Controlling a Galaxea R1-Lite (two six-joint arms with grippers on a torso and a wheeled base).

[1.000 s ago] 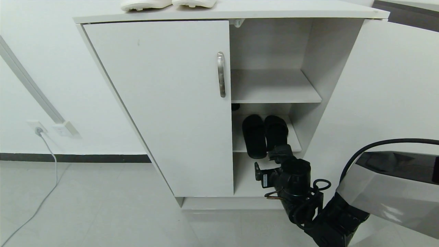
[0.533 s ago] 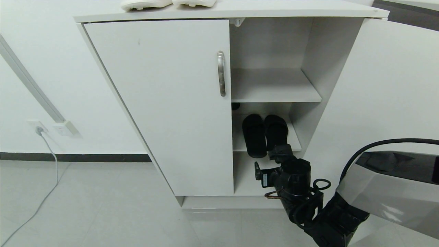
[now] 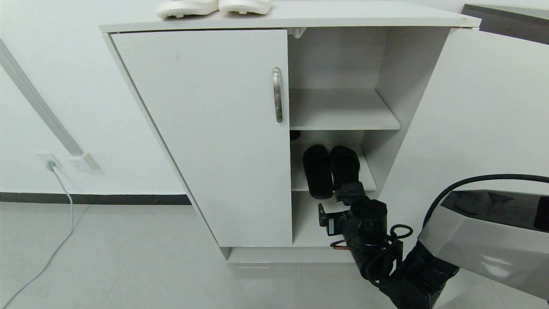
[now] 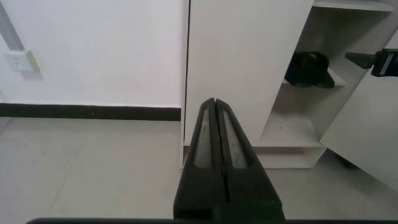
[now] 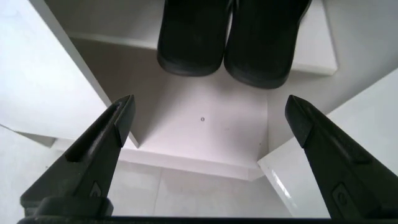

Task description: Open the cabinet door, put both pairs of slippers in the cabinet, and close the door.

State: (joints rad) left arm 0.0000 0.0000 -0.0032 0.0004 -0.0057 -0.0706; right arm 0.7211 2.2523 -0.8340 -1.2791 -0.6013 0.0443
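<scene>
Cabinet [image 3: 343, 19]: white, standing on a tiled floor [image 3: 128, 266] against a white wall.

Left door [image 3: 214, 128]: shut, with a metal handle [image 3: 277, 94] upright at its inner edge.

Right door [image 3: 472, 107]: swung wide open, exposing 3 levels: an upper shelf [image 3: 343, 111], a middle shelf [image 3: 369, 182] and the bottom compartment [image 3: 309, 223].

Black slippers [image 3: 330, 169]: 1 pair, inside the cabinet on the middle shelf. The 2 lie side by side and touching. Their near ends reach slightly past the shelf's front edge.

White slippers [image 3: 214, 6]: 1 pair, outside the cabinet on its top board, above the shut left door. They are cut off by the upper edge of the head view.

Right pincer [image 5: 209, 106]: jaws spread wide apart and gripping nothing. It sits just in front of the open side of the cabinet, below the front edge of the middle shelf. It faces the bottom compartment, with the black slippers just beyond and above it. No contact with the slippers or the shelf is visible.

Left pincer [image 4: 215, 106]: both fingers pressed flat together with nothing between them. It hangs above the floor, well apart from the cabinet, and points toward the shut left door.

Surroundings: a wall socket [image 3: 47, 161] is left of the cabinet, with a cable [image 3: 60, 240] trailing from it down to the floor.
</scene>
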